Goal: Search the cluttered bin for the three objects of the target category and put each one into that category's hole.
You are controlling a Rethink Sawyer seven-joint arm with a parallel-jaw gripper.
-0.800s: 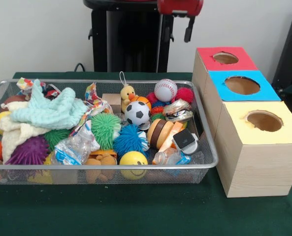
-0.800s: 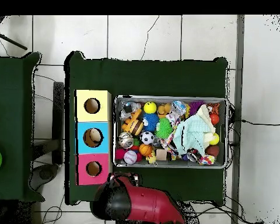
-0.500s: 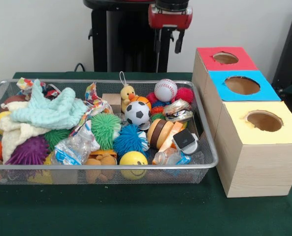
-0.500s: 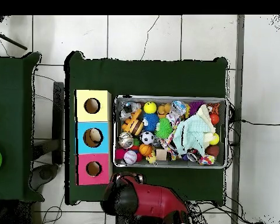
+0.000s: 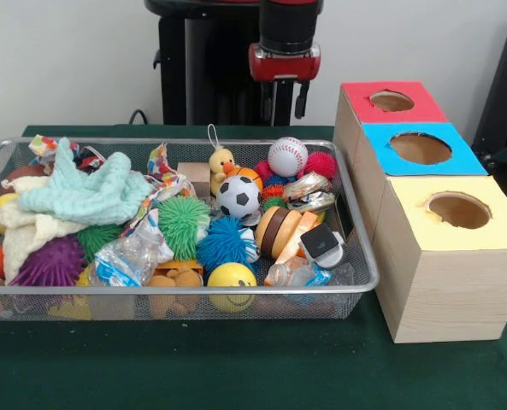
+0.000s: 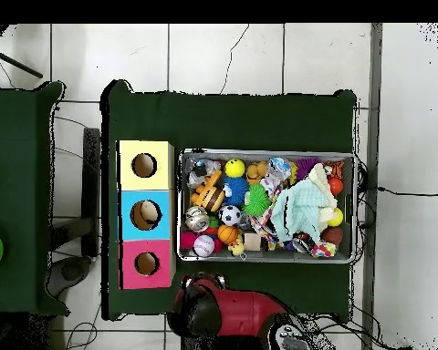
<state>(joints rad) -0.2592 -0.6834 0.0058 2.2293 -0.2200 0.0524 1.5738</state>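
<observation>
1. The gripper (image 5: pixel 285 96) hangs beyond the wire bin (image 5: pixel 366 282), its fingers spread and holding nothing.
2. One crumpled bottle (image 5: pixel 300 274) lies in the bin's front corner nearest the boxes (another bottle (image 5: pixel 125 260) lies front-centre).

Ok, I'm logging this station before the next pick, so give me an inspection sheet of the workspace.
Surface: green-covered table, bare in front of the basket.
Job's things: wire mesh bin full; one clear bottle at its front corner near the boxes, another front-centre; a third not made out. Red box, blue box and yellow box stand in a row beside it.
Clutter: baseball, soccer ball, duck, spiky balls, mint cloth, foil packets.
Gripper: gripper hangs beyond the bin's far rim, holding nothing; fingers apart.
Cables: a black cable behind the table.
Surroundings: pedestal, white wall, tiled floor.
</observation>
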